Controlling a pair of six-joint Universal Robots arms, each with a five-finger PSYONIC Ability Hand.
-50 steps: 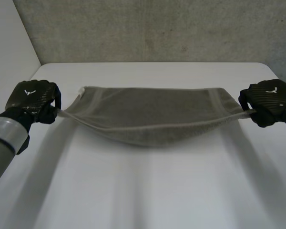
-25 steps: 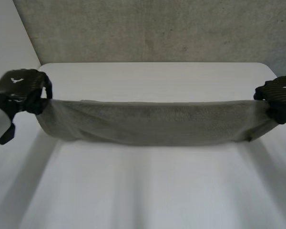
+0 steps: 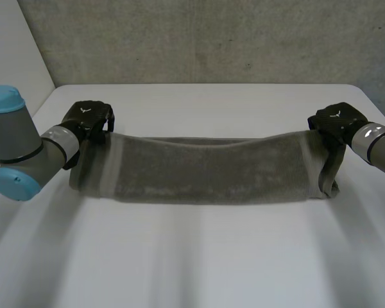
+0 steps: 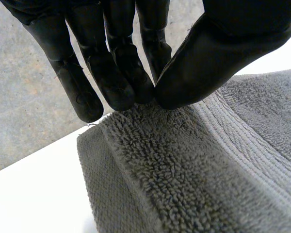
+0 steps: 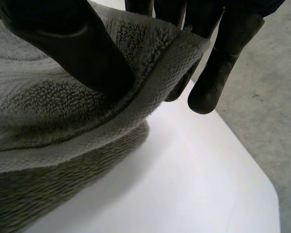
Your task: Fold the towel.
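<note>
Head view gives us the white table (image 3: pixel 199 256) first. Across its middle lies the grey towel (image 3: pixel 205 170), a long doubled band running from side to side with a paler woven stripe near each end. We see the left arm (image 3: pixel 19 147) at the towel's left end and the right arm (image 3: pixel 378 144) at its right end. The left hand (image 3: pixel 90 119) sits on the far left corner. The right hand (image 3: pixel 333 122) is on the far right corner, where the cloth is raised off the table and a loop of it hangs below. In the left wrist view we find the left thumb (image 4: pixel 218 48) pressed against the left fingertips (image 4: pixel 136 92), with the towel's edge nipped between them. In the right wrist view the right thumb (image 5: pixel 72 43) lies on top of the corner and the right fingers (image 5: pixel 218 63) sit behind it, clamping the cloth.
</note>
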